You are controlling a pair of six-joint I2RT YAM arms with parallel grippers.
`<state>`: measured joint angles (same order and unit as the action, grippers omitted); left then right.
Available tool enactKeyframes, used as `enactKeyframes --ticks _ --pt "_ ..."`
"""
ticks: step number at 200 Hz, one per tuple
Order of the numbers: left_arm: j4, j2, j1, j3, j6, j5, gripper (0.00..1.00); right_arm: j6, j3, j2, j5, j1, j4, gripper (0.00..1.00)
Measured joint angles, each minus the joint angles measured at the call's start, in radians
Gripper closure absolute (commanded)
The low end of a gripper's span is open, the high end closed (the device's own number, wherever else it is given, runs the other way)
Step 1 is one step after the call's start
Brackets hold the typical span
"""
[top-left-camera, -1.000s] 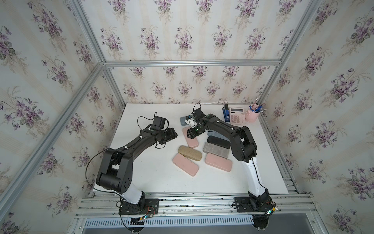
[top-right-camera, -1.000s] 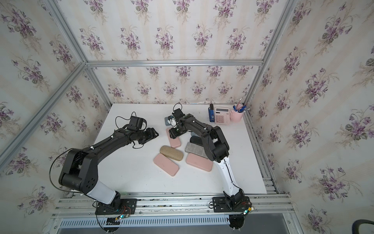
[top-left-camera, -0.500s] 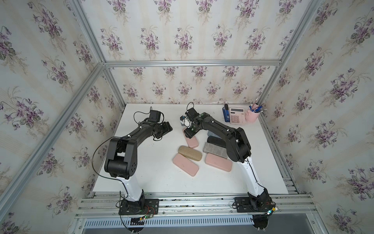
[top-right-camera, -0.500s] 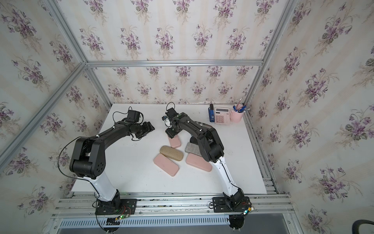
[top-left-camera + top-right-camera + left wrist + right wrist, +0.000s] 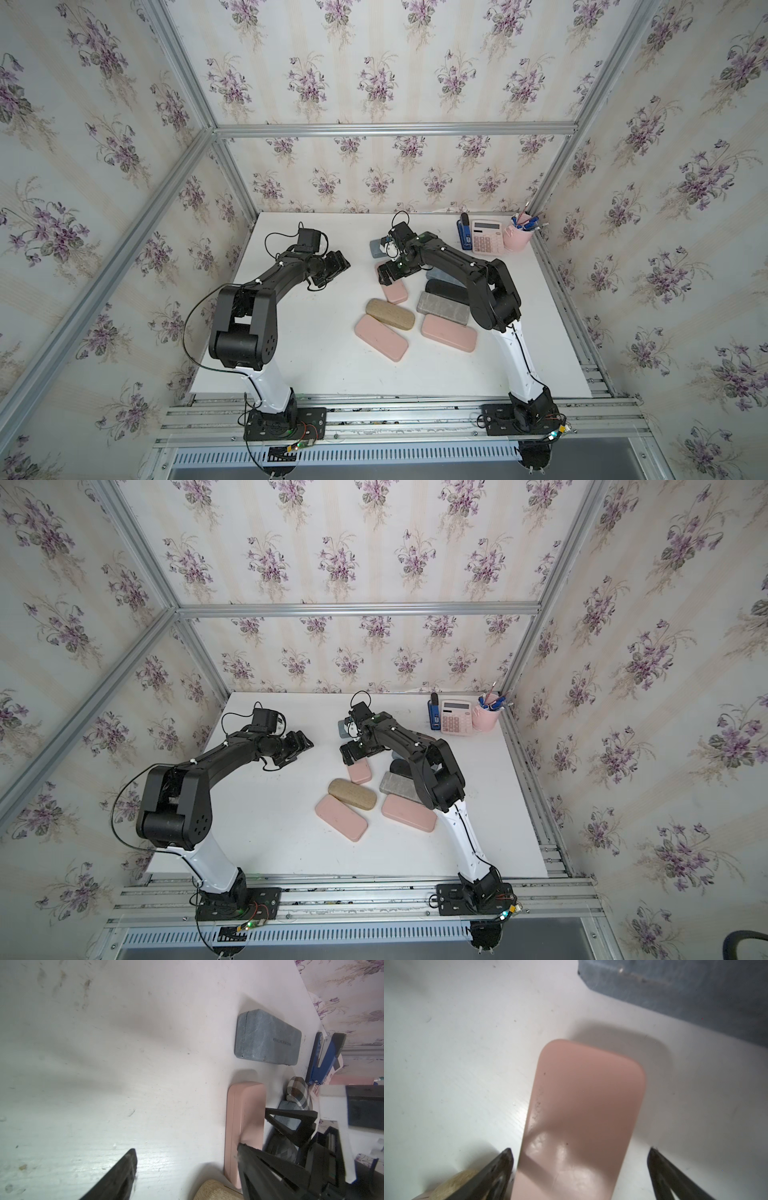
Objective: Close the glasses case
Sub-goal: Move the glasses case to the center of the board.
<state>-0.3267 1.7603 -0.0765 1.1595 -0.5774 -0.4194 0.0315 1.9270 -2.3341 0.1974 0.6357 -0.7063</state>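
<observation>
The right gripper (image 5: 579, 1150) stands spread wide, one jaw on each side of the pink glasses case (image 5: 587, 1095), pinching nothing; bare table shows between the case and one jaw, while the other sits just beside the case's edge. Straddling it this way probably lets the gripper bear down on the lid or lift clear without dragging the case along. The case lies flat on the white table (image 5: 316, 365) with its lid down; in the left wrist view its side seam shows as a thin closed line, so the closing looks done or nearly so. The left gripper (image 5: 332, 270) is likewise spread and empty; it hangs over bare table well apart from the case, likely held back to leave the right arm room. A tan case (image 5: 390, 313) lies just beside the pink one; a blue-grey case (image 5: 268, 1041) lies farther back. The stapler (image 5: 464, 237), calculator (image 5: 486, 241) and pen cup (image 5: 517, 239) stand in the far corner, out of the work.
</observation>
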Motion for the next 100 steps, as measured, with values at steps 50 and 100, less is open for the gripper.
enactKeyframes --ticks 50,100 --pt "0.019 -0.012 0.016 -0.037 0.0 -0.02 0.21 0.017 0.029 -0.016 -0.085 0.04 0.002 0.08" --pt "0.019 -0.018 0.026 -0.045 0.001 -0.027 0.21 -0.074 0.067 -0.058 -0.193 0.05 -0.046 0.16"
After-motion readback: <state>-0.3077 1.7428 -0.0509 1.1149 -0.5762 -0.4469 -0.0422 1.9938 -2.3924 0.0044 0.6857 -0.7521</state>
